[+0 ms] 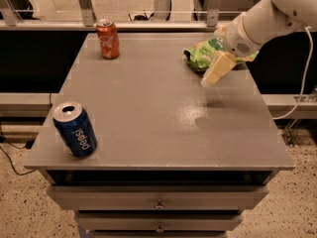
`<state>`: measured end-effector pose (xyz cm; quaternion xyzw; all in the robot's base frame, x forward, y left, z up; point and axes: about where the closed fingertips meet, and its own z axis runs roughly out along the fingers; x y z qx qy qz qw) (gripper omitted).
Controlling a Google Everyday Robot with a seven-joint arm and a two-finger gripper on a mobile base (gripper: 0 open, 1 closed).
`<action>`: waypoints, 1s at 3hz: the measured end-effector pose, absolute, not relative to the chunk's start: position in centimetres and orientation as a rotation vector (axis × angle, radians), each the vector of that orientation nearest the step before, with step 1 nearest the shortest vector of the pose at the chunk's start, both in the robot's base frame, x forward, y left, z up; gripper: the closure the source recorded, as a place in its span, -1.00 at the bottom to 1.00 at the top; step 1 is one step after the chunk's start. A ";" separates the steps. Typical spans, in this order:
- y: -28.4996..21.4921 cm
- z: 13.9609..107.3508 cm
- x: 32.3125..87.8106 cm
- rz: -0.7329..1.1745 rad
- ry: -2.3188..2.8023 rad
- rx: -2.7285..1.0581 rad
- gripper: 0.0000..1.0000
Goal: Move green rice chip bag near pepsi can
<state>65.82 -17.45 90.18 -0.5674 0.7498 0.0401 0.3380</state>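
Observation:
The green rice chip bag (pixel 204 54) lies at the far right of the grey table (pixel 148 118), partly hidden behind my arm. My gripper (pixel 213 73) hangs just in front of the bag, slightly above the table, its pale finger pointing down and left. The pepsi can (pixel 75 129) stands at the near left corner of the table, far from the bag and from my gripper.
An orange-red soda can (pixel 107 38) stands at the far left of the table. Drawers (pixel 158 200) sit under the front edge. A metal railing (pixel 148 14) runs behind the table. A white cable (pixel 304 78) hangs at the right.

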 end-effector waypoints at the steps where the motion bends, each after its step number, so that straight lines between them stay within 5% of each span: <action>1: -17.7 89.1 69.3 0.105 1.951 -1.437 -1.00; 3: -20.3 86.8 73.5 0.100 2.020 -1.341 -1.00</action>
